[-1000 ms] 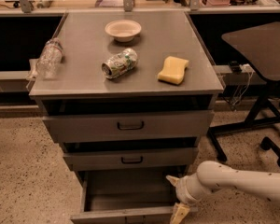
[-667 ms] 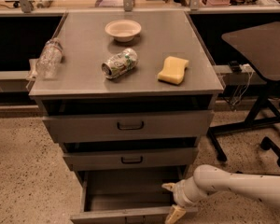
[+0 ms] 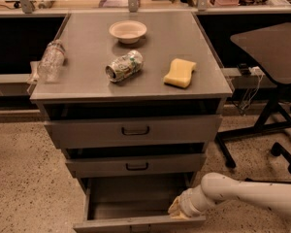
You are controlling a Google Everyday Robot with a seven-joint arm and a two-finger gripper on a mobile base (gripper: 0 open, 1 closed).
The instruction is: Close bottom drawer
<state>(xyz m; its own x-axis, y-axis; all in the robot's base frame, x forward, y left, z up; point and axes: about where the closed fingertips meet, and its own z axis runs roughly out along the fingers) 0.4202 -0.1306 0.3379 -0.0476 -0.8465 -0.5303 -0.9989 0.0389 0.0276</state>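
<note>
Three drawers (image 3: pixel 131 130); one bowl (image 3: pixel 128 31), one crushed can (image 3: pixel 124 66), one sponge (image 3: pixel 180 73), one bottle (image 3: pixel 51 60); one tool (image 3: pixel 177 208) at the right corner of the bottom drawer (image 3: pixel 131 200).

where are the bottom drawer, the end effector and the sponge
bottom drawer (image 3: pixel 111 224), camera view, on its front panel, left of the middle
end effector (image 3: pixel 178 209), camera view, on its pale tip at the open drawer's right front corner
sponge (image 3: pixel 180 73), camera view, on the middle of its yellow top face

The lone camera faced the cabinet (image 3: pixel 87 76) front from above, nearby; the gripper (image 3: pixel 178 208) sat at the bottom drawer's (image 3: pixel 131 200) right.
</note>
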